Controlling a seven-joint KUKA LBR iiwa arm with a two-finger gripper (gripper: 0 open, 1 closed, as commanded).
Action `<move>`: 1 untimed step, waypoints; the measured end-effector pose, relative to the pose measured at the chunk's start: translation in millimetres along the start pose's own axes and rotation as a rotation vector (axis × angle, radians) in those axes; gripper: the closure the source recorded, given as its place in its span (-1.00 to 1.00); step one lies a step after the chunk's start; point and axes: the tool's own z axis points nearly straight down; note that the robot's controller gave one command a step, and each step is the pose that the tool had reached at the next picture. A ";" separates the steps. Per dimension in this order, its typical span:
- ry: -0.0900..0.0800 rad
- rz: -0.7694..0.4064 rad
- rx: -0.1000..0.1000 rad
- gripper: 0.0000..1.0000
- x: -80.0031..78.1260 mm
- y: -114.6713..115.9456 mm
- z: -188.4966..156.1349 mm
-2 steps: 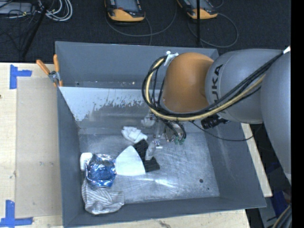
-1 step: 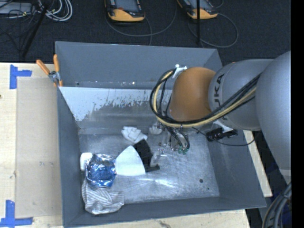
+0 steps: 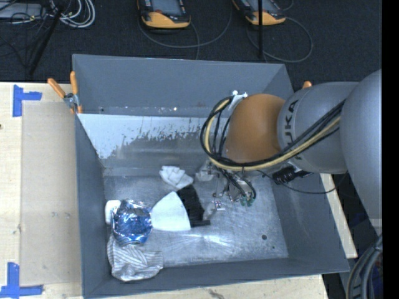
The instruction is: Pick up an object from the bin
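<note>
bin (image 3: 187,104): grey metal, sitting under the camera, its sloped back wall and scuffed floor catching pale light.
gripper (image 3: 216,205): hanging low over the middle of the floor, under the orange cover (image 3: 252,129). I cannot tell whether it is standing open or closed, or holding anything.
block (image 3: 189,205): black, flat and oblong, lying aslant just to the view's left of the gripper. I cannot tell whether the two are touching.
wedge (image 3: 169,214): white, smooth and fan-shaped, resting against the block's left side.
paper (image 3: 175,176): white and crumpled, lying just behind the block and wedge.
ball (image 3: 132,222): blue, shiny, crinkled foil, sitting left of the wedge.
cloth (image 3: 133,260): striped and bunched, filling the near left corner below the ball.
arm (image 3: 324,129): reaching in from the right, with cables (image 3: 212,136) looping round the cover.
</note>
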 end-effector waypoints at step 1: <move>-0.002 0.021 0.000 -1.00 25.2 -0.5 -10.4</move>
